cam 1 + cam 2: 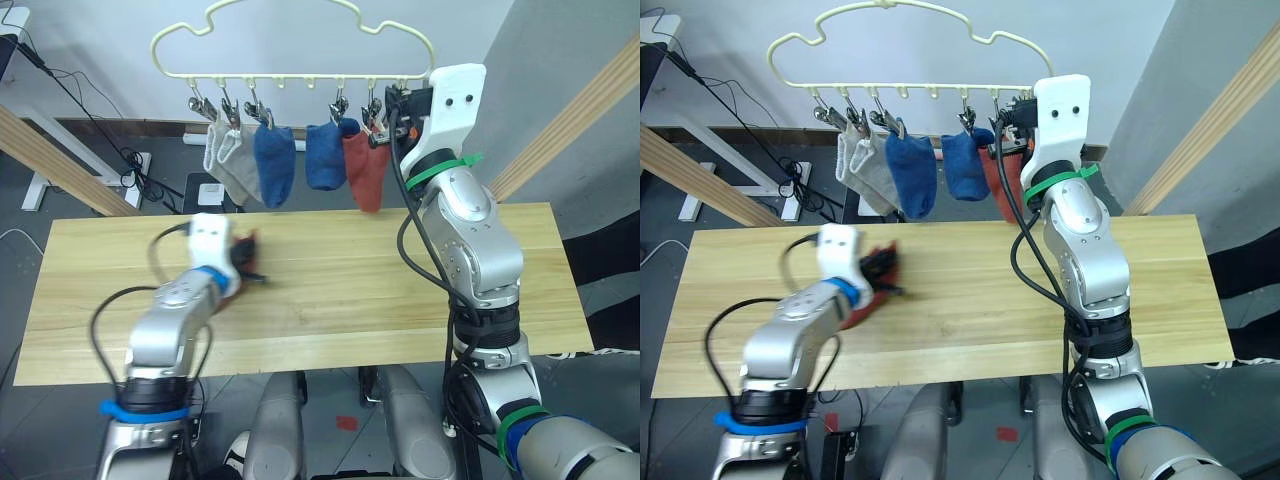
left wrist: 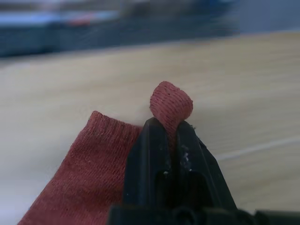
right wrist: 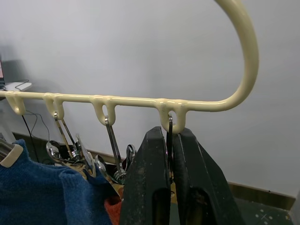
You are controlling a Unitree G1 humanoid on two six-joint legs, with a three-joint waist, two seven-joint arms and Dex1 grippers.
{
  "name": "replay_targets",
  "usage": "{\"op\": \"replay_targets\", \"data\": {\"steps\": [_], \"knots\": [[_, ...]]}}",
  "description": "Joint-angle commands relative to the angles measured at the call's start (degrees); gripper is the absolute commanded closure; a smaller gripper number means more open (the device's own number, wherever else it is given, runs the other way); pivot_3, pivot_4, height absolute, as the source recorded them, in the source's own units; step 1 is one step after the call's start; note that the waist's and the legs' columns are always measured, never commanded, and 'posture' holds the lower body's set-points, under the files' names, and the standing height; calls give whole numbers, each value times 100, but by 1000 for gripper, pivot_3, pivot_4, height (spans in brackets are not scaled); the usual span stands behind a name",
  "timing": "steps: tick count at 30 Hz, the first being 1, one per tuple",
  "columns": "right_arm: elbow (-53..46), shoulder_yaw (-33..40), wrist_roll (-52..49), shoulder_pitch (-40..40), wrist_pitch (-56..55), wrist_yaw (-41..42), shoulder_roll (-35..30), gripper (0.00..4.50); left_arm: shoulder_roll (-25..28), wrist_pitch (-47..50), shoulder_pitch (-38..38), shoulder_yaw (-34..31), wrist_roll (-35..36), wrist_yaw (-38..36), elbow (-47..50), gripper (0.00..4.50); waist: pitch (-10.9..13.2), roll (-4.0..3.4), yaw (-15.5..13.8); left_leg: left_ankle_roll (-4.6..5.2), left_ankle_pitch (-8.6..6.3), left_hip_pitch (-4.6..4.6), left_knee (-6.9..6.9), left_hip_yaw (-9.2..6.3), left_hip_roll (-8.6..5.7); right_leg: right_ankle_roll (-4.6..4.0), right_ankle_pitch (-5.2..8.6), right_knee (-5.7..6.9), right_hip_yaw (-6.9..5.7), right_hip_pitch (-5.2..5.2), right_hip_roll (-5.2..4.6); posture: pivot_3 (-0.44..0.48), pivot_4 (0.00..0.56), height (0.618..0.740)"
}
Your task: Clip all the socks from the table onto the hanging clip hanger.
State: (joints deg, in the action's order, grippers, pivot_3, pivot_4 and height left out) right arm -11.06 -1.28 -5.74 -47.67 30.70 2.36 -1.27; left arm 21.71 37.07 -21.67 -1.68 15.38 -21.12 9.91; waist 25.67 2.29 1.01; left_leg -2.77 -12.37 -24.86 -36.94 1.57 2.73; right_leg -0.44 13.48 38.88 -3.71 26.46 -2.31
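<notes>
Socks first: left gripper (image 2: 171,140), fingers pressed together, pinches a fold of a rust-red sock (image 2: 89,178), ribbed knit, its loop poking up past the fingertips. Head views put this sock low on the table (image 1: 400,300), left of centre, nearer the back edge than the front. Right gripper (image 3: 169,154) is raised at the clip hanger (image 1: 300,40), fingers closed on a metal clip (image 3: 169,136) at the rail's right end, just where the pale-yellow wire curves upward.

Hanging already, left to right: two light grey socks (image 1: 228,160), two blue socks (image 1: 275,165), one red sock (image 1: 368,172), this last partly behind the right arm. Head views show the cloud-shaped hanger top; the right wrist view shows the rail's small loops and dangling clips close up.

Table top is pale plank with lengthwise grain. Behind the back edge: cables (image 1: 100,110) on a dark floor and slanted wooden poles (image 1: 50,155) at both sides.
</notes>
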Motion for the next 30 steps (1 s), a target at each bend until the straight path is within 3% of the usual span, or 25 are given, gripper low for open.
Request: {"op": "replay_targets", "data": {"steps": [1,7,12,23,30], "knots": [[-319,-5,-2,-111,-63,15,-4,4500,-101,-269,-220,478,119,-519,390,4489,0,0,62,0,0,2,1,3,0,0,0,1,3,1,1,-71,439,735],[-385,33,2,-170,69,-46,-32,4500,-566,-1159,-824,1213,-150,-922,115,4489,0,0,95,1,0,1,3,2,6,-2,-1,4,-1,3,8,-86,436,735],[-490,47,35,-252,282,-89,-89,4500,-1208,-1912,-1420,1377,-529,-600,-709,4489,-1,1,81,9,-3,1,-4,1,-3,3,2,4,2,-2,7,-100,435,735],[-651,-44,94,-382,729,-119,-210,4500,-2369,-2891,-2075,1288,-1014,199,-1859,4489,-1,2,98,30,-14,-5,-2,1,-6,-23,-14,-2,-7,-1,6,-123,433,735],[-683,-61,114,-421,823,-137,-210,4500,-2626,-3256,-2258,1186,-1280,666,-2217,4489,-1,2,122,34,-16,-5,-3,1,-4,-19,-12,0,-9,-1,7,-131,432,735]]}}
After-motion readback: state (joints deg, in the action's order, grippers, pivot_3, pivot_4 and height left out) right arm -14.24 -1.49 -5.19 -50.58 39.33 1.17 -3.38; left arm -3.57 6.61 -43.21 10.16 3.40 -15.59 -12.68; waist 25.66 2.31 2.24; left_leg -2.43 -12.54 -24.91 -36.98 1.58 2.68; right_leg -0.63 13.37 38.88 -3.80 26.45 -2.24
